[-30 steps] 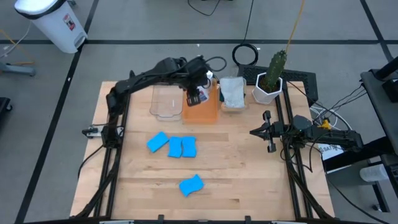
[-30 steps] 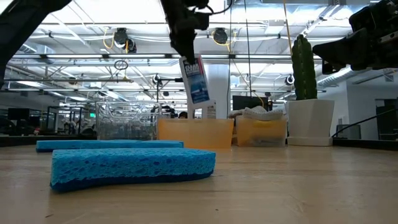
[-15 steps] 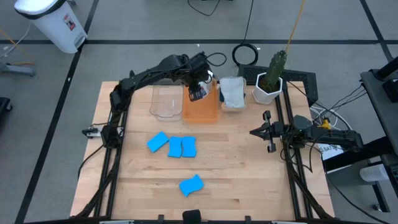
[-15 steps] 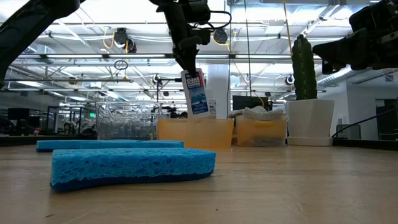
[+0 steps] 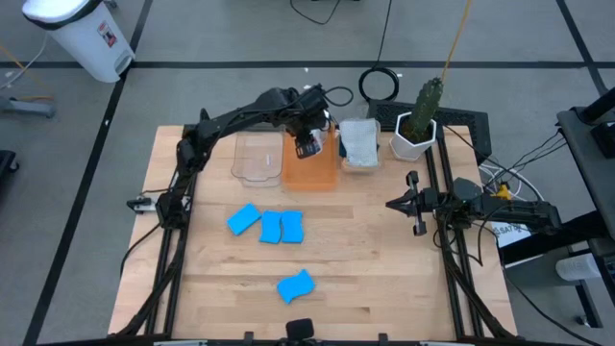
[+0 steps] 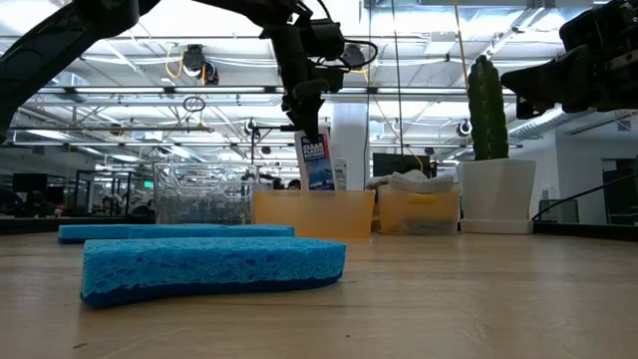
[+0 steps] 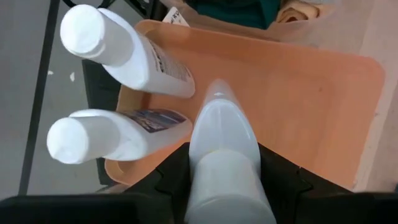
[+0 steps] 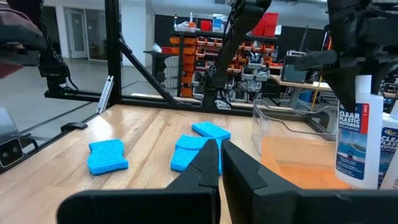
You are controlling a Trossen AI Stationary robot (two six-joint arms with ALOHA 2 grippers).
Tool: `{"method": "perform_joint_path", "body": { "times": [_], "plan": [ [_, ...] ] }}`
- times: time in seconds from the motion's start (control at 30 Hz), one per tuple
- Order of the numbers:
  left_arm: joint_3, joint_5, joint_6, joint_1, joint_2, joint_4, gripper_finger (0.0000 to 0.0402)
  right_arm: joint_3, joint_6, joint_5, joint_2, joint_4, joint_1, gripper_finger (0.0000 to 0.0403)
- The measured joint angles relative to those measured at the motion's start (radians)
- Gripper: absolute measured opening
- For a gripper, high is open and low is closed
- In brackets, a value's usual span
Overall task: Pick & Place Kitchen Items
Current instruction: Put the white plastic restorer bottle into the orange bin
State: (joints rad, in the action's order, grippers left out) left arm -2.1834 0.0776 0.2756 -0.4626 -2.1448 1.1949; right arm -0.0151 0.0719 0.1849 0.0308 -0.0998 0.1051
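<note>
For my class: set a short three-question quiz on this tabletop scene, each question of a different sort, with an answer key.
1. True or false: the left gripper holds a white bottle over the orange bin.
2. Multiple choice: how many blue sponges lie on the table? A two, B four, C six.
3. Fill in: the right gripper hovers at the table's right side with its fingers ____.

Key
1. True; the bottle hangs upright, its base dipping behind the bin's rim in the low view.
2. B; three in a row, one nearer the front edge.
3. Shut; it holds nothing.
</note>
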Motion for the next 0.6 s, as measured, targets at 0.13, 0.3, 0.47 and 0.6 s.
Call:
{"method": "perform_joint_path", "body": {
  "times": [0.13, 0.3, 0.47, 0.6],
  "plan": [
    [0.000, -0.016, 0.000, 0.000, -0.016, -0.007, 0.0139, 0.000, 0.000, 0.000, 0.000, 0.000, 0.000, 0.0000],
    [0.000, -0.029, 0.001, 0.002, -0.049, 0.007, 0.0139, 0.000, 0.000, 0.000, 0.000, 0.000, 0.000, 0.0000],
    [0.000, -0.029, -0.001, 0.002, -0.073, 0.012, 0.0139, 0.000, 0.000, 0.000, 0.000, 0.000, 0.000, 0.0000],
    [0.000, -0.029, -0.008, 0.002, -0.074, 0.011, 0.0139, 0.000, 0.000, 0.000, 0.000, 0.000, 0.000, 0.0000]
  ]
}}
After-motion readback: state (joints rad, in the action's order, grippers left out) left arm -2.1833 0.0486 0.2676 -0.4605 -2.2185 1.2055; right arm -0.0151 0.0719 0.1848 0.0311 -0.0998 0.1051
